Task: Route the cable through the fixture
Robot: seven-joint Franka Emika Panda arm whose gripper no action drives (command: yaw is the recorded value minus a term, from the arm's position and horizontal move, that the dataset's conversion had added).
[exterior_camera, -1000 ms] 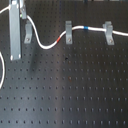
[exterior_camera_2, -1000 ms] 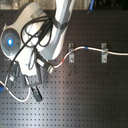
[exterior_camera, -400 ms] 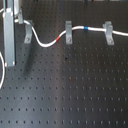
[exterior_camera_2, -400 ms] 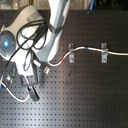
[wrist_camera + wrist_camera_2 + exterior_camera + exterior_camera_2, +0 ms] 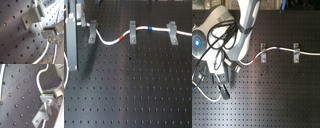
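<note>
The cable [image 5: 139, 32] ran white across the black perforated board [image 5: 139, 90] — its blue band [image 5: 150, 29] lay between the middle bracket [image 5: 133, 31] and the right bracket [image 5: 172, 31], its red band [image 5: 124, 37] just at the first exterior view's left of the middle one. It passed through those 2 brackets and reached the fixture [image 5: 91, 31] at the first exterior view's left (1 of 3 alike). The gripper [image 5: 218, 86] hung beside that fixture — whether its fingers [image 5: 72, 47] pinched the cord I could not tell.
</note>
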